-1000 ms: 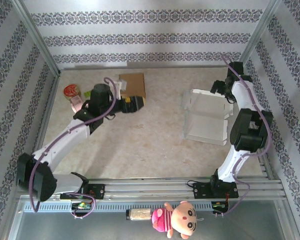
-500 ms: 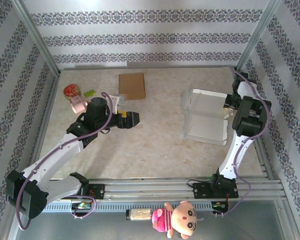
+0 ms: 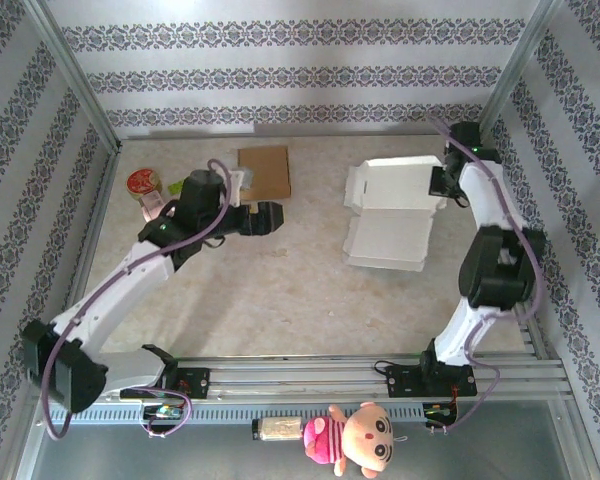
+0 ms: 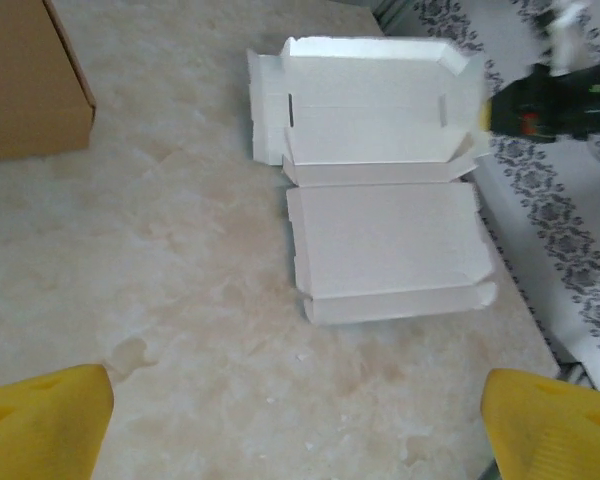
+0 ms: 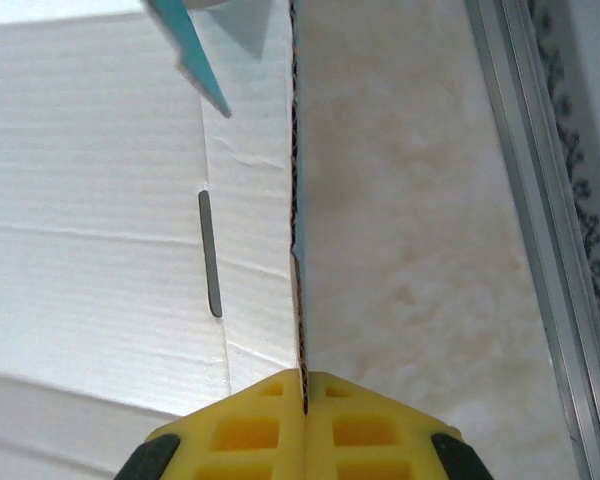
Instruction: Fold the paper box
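The white paper box (image 3: 390, 215) lies opened out on the table at centre right, its panels and side flaps spread. My right gripper (image 3: 438, 183) is at the box's far right edge. In the right wrist view its yellow fingers (image 5: 250, 420) are shut on the thin corrugated edge of the paper box (image 5: 100, 200), gripper point (image 5: 303, 378). My left gripper (image 3: 270, 217) hovers open to the left of the box, apart from it. From the left wrist the paper box (image 4: 385, 230) lies ahead, and the left gripper (image 4: 300, 430) holds nothing between its yellow fingertips (image 4: 45, 425).
A brown cardboard box (image 3: 264, 171) sits at the back left, close to my left wrist, and shows again (image 4: 25, 80). A red tape roll (image 3: 143, 182) and a pink item (image 3: 152, 208) lie at the far left. A metal rail (image 5: 540, 200) runs along the right side.
My right gripper has closed on the paper box's right edge, and the box has shifted left and toward the back. My left arm swung down, then back near the brown box.
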Available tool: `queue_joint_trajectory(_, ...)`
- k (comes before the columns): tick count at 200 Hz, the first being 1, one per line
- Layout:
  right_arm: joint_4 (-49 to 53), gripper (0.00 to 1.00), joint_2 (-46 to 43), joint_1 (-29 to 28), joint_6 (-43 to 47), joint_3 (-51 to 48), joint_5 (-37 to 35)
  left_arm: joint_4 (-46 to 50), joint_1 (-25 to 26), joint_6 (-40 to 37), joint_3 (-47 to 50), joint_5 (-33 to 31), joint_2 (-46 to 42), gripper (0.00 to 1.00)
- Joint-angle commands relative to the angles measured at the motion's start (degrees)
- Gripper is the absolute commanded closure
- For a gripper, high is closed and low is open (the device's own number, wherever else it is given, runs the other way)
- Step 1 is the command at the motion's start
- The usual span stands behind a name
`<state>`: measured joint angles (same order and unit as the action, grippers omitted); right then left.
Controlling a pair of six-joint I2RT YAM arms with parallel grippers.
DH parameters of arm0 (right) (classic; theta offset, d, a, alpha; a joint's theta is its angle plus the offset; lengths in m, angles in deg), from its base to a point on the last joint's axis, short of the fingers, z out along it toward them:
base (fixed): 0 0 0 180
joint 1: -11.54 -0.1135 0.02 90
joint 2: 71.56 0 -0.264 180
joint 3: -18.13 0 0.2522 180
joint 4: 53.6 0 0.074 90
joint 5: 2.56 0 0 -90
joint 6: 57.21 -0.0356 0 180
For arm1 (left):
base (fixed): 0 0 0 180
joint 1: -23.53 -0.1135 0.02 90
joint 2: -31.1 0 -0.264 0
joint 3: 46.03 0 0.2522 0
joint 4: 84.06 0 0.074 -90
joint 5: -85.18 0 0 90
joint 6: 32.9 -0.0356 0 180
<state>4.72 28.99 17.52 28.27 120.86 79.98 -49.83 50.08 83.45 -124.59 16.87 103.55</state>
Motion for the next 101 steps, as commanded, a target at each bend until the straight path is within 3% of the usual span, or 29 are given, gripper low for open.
queue_joint_trajectory(1,-2.8,1.00,-12.3,-6.3,-0.8,-6.8,0.1,8.4,1.0,-5.9,-5.4,-3.5,4.6,0.04)
queue_joint_trajectory(28,-9.2,1.00,-25.6,-14.0,-2.8,-17.1,1.6,8.5,0.1,-6.0,-9.7,-3.2,9.2,0.02)
queue_joint_trajectory(45,-11.0,1.00,-31.1,-17.2,-3.2,-19.7,4.7,8.2,-0.9,-10.1,-10.7,-0.9,12.6,0.02)
queue_joint_trajectory(101,-11.2,1.00,-38.0,-24.1,-3.5,-20.6,11.6,2.2,-6.6,-18.1,-7.7,3.8,17.7,0.01)
